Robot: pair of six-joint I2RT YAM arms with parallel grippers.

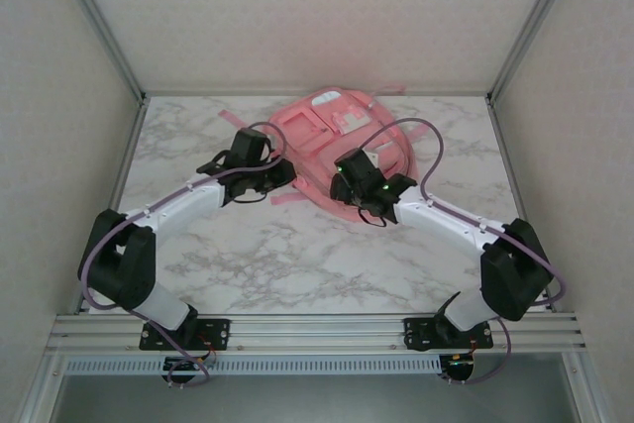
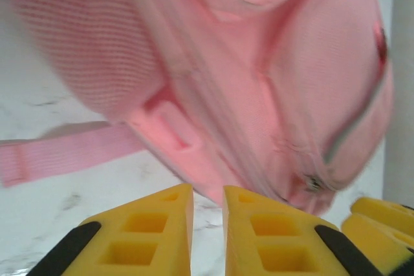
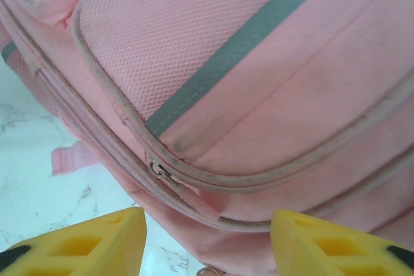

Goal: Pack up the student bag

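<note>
Obs.: left gripper (image 2: 208, 189), yellow fingers a narrow slit apart, nothing between them, tips close to the edge of the large pink fabric backpack (image 1: 342, 121). The right gripper (image 3: 207, 214) has its fingers wide and empty above a front pocket, with a small metal zip pull (image 3: 158, 171) just beyond the gap. Backpack lies at the far middle of the white marble-patterned tabletop (image 1: 297, 255). A flat pink webbing strap (image 2: 65, 153) lies on the tabletop beside it.

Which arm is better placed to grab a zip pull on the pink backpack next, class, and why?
Right, probably: the right claw stands open, a zip pull just ahead; the left claw is barely parted.
</note>
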